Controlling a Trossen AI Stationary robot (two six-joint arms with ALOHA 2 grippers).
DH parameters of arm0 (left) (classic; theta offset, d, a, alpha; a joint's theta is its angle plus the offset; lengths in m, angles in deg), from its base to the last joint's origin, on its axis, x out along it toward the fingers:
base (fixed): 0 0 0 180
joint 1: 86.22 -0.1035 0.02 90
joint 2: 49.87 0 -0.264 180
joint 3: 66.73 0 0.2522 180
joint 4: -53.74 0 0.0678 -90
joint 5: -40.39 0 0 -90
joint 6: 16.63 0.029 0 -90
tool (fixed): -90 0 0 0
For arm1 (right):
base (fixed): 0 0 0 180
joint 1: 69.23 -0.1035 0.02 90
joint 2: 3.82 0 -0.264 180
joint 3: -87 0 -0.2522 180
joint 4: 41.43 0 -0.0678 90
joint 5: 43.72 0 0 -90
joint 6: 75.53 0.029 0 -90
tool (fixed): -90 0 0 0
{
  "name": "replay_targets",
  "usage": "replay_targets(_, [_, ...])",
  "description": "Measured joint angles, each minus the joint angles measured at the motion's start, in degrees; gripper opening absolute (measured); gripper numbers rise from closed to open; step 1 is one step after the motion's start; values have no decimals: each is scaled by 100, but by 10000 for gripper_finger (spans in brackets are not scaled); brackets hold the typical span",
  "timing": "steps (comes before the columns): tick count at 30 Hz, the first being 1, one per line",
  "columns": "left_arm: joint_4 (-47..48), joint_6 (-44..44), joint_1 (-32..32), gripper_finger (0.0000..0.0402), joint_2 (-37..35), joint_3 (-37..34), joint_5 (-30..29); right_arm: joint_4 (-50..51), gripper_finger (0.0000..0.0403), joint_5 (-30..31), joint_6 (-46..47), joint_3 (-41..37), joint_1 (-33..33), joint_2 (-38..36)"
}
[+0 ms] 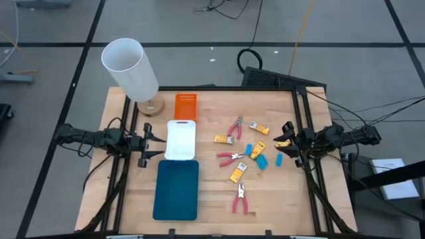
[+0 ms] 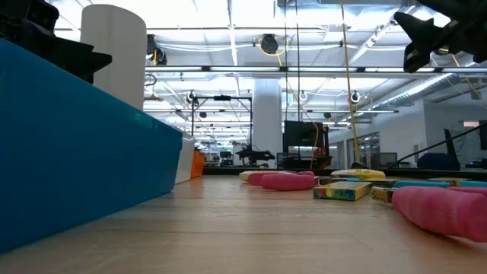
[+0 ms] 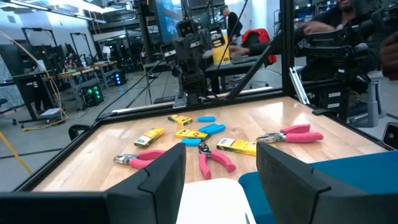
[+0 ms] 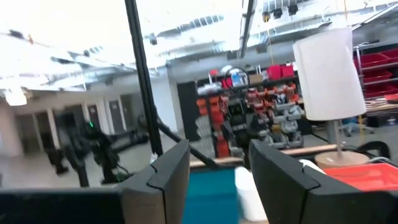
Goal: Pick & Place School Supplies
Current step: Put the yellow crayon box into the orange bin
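Note:
The school supplies lie loose on the right half of the table: red-handled pliers [image 1: 234,128] [image 3: 292,133], yellow-orange packets [image 1: 259,147] [image 3: 236,146] and light-blue pieces [image 1: 261,161] [image 3: 212,129]. My left gripper [image 1: 154,141] [image 3: 221,174] hangs open at the table's left side, beside the white tray [image 1: 180,139], and faces the supplies. My right gripper [image 1: 284,141] [image 4: 219,180] is open and raised above the table's right side [image 2: 426,34]. A yellow-orange patch [image 1: 281,141] shows at its fingers in the high view, but the right wrist view shows nothing between them.
Three flat trays lie in a row left of centre: orange [image 1: 185,106] at the far end, white in the middle, teal [image 1: 176,189] nearest. A tall white cylinder [image 1: 129,65] on a round wooden base [image 1: 151,107] stands at the far left corner. People show beyond the table [image 3: 348,25].

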Motion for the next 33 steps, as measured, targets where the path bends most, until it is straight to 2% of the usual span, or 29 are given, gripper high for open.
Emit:
replay_targets(10, [-2, 0, 1, 200, 0, 0, 0, -55, 157, 194, -69, 0, -7, 111])
replay_targets(14, [-8, 0, 1, 200, 2, 0, 0, -486, 174, 988, -364, 1, -3, 582])
replay_targets(18, [-11, 0, 0, 200, 1, 0, 0, -654, 223, 1870, -360, 260, -4, 1567])
replay_targets(22, [-12, 0, -1, 200, 1, 0, 0, 233, 271, 2571, -383, 1104, 0, 2969])
replay_targets(26, [-45, 0, 1, 200, 0, -2, 0, 1676, 289, 3150, -491, 2244, 165, 4318])
replay_targets(29, [-83, 0, -1, 200, 2, -4, -8, 3010, 289, 3066, -257, 3176, 554, 5075])
replay_targets(33, [-129, 0, 1, 200, 2, -4, -9, 4679, 287, 2431, 175, 4139, 1255, 5875])
